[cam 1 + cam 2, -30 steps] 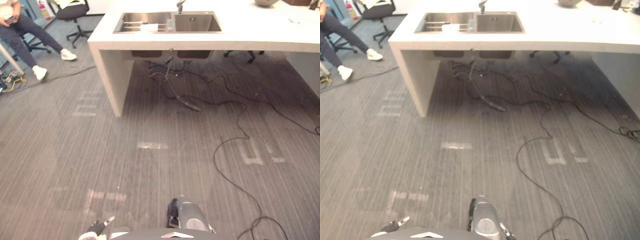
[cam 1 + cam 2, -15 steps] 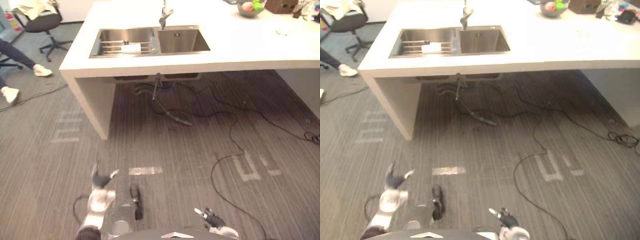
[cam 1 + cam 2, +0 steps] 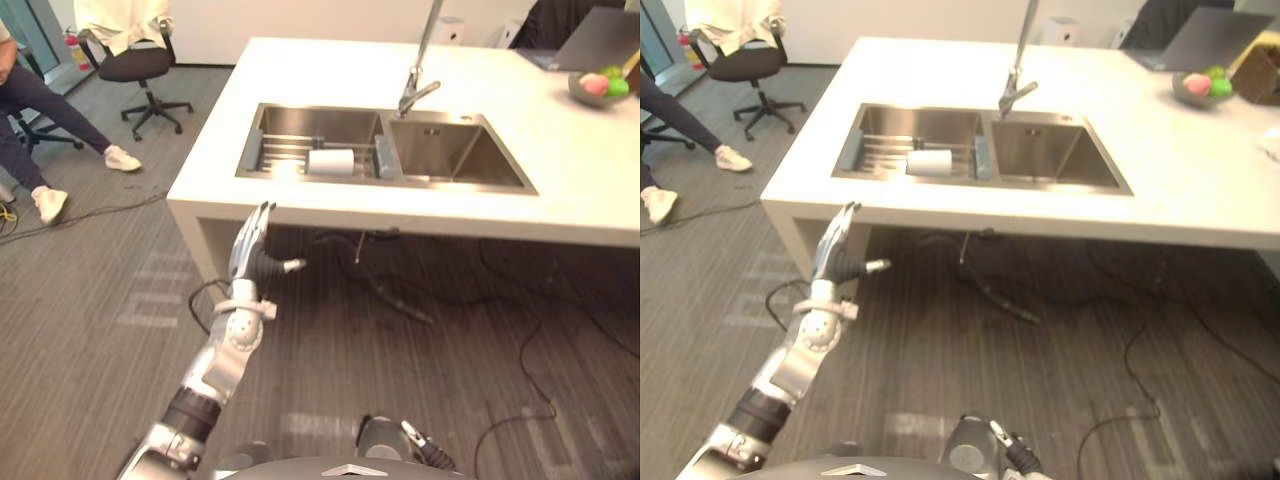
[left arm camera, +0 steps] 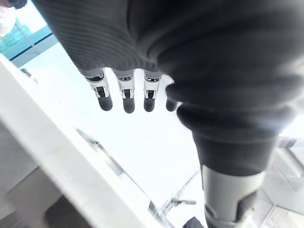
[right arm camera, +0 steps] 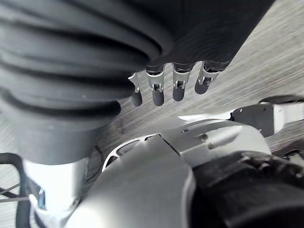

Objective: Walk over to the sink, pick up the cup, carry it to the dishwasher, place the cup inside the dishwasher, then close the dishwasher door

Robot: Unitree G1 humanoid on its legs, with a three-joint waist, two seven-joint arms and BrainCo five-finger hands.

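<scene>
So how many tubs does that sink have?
2. The left basin holds a rack with the cup lying on it. The right basin is beside it, under the tap. Both show fully.

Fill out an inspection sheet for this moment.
Surface: white counter with a double sink.
Job's things: cup on its side on the rack in the left basin.
Clutter: bowl of fruit and laptop at the counter's far right.
Grippers: left robot hand raised before the counter edge, fingers straight, empty; right robot hand low by the body, open, empty.
Cables: black cables on the floor under the counter.
Surroundings: seated person and office chair at left.
</scene>
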